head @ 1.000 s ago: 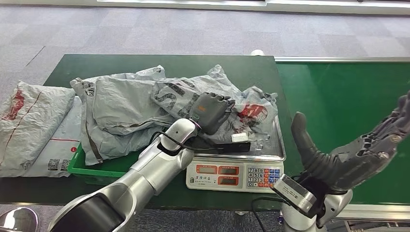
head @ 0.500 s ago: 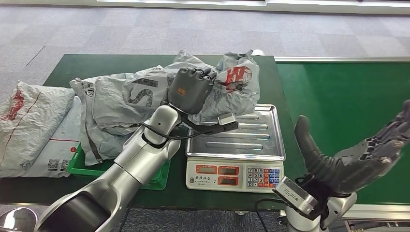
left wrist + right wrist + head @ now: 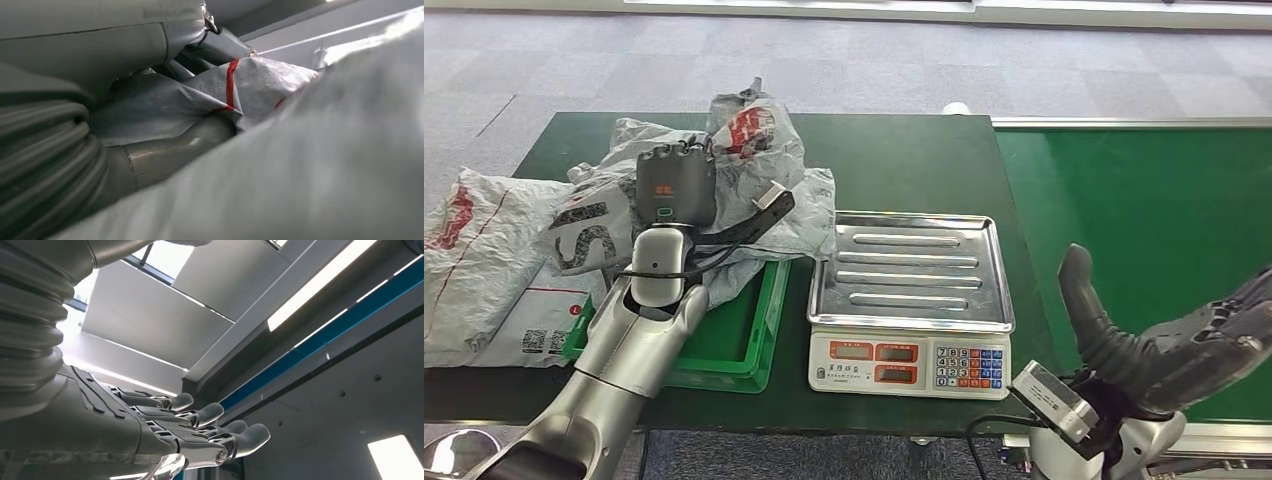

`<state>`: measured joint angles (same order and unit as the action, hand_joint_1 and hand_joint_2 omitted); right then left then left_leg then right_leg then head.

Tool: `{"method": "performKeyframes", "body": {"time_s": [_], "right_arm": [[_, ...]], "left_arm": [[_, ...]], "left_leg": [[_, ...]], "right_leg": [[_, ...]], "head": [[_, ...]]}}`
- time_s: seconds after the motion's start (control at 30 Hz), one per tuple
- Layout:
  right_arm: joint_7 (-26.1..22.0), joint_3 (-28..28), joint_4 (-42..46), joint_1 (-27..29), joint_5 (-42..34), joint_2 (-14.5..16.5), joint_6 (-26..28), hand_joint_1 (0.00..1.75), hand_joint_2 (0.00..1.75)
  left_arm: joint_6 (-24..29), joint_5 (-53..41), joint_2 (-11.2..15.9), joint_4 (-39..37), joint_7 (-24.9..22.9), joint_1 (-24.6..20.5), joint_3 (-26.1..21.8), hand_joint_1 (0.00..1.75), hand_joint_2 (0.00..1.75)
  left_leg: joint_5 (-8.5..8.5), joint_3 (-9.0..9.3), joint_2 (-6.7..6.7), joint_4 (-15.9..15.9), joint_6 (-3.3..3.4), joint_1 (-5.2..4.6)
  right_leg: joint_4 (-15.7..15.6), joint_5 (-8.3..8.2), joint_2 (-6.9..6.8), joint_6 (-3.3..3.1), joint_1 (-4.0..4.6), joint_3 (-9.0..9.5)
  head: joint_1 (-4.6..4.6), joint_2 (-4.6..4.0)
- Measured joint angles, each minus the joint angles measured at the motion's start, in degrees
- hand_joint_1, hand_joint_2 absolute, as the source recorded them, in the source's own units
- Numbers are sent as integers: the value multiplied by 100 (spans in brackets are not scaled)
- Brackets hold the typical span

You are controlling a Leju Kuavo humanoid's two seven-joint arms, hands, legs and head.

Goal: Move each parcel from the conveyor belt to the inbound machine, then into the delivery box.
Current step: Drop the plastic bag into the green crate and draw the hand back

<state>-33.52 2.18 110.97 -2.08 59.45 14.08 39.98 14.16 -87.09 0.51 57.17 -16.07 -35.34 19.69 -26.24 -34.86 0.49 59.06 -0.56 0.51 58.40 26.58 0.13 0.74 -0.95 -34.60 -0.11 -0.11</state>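
My left hand [image 3: 674, 182] grips a crumpled grey parcel [image 3: 754, 140] in the upper left of the frame, the bag bunched behind and around my fingers and hanging above the green box [image 3: 734, 340]. The scale [image 3: 911, 300] sits empty at centre, just right of the box. More parcels [image 3: 484, 250] lie at the far left. My right hand [image 3: 1194, 345], lower right beside the belt [image 3: 1144, 230], is spread wide, palm up, holding nothing.

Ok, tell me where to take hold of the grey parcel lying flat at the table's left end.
Probably grip the grey parcel at its near-right edge beside the green box, coming from above. It lies flat and limp, so bunching the loose film suits it. The left hand already holds another parcel.
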Motion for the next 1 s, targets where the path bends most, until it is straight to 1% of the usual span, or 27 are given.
{"method": "performKeyframes", "body": {"time_s": [0.07, 0.13, 0.3, 0.4, 0.5, 0.6, 0.77, 0.9, 1.0], "right_arm": [[25, -3, 16, 3, 4, 1, 0, 0, 175], [43, -5, 25, 5, 7, 1, 0, 0, 175], [46, -14, 26, 7, 21, 2, 0, 0, 175], [38, -17, 25, 6, 1, 2, 0, 0, 175], [34, -17, 18, 2, -57, 2, 0, 0, 175], [57, -16, -6, -4, -68, 2, 0, 0, 175], [64, -15, -37, -7, -53, 1, 0, 0, 175], [51, -15, -35, -5, -27, 0, 0, 0, 175], [49, -15, -35, -5, -13, 1, 0, 0, 175]], "left_arm": [[-85, -1, 60, 85, -35, 116, -98, 175, 175], [-281, -1, 98, 146, -53, 202, -161, 175, 175], [-1038, -3, 59, 263, 46, 581, -458, 175, 175], [-1429, -3, -27, 296, 295, 847, -692, 175, 175], [-1738, 8, -109, 170, 778, 984, -814, 175, 175], [-1815, 16, -212, -137, 1136, 1049, -831, 175, 175], [-1777, 20, -336, -496, 1257, 1100, -830, 175, 175], [-1602, 49, -433, -773, 1310, 1096, -830, 175, 175], [-1525, 62, -481, -919, 1314, 1051, -831, 45, 175]], "left_leg": [[0, -1, -3, 0, 0, 0], [-1, -1, -3, 0, 0, -1], [-5, 2, 7, 0, -3, -1], [-5, 2, 7, 0, -4, -1], [-5, 1, 2, 0, -4, -1], [-5, 1, -3, -1, -4, -1], [-5, 3, -8, 0, -3, -2], [-4, 9, -17, 0, -3, -3], [-4, 18, -26, 0, -2, -3]], "right_leg": [[0, 1, -2, -1, 0, 0], [0, 1, -3, -1, -1, 0], [0, 1, 7, -2, -1, -1], [0, 2, 6, -2, 0, -2], [0, 3, 1, -3, 0, 1], [0, 3, -3, -2, -1, 3], [-1, 3, -8, -2, -2, 7], [-1, 4, -17, -1, -3, 15], [-2, 7, -27, 2, -3, 28]], "head": [[0, 0], [0, 0], [0, 0], [0, 0], [0, 0], [0, 0], [0, 0], [0, 0], [0, 0]]}}
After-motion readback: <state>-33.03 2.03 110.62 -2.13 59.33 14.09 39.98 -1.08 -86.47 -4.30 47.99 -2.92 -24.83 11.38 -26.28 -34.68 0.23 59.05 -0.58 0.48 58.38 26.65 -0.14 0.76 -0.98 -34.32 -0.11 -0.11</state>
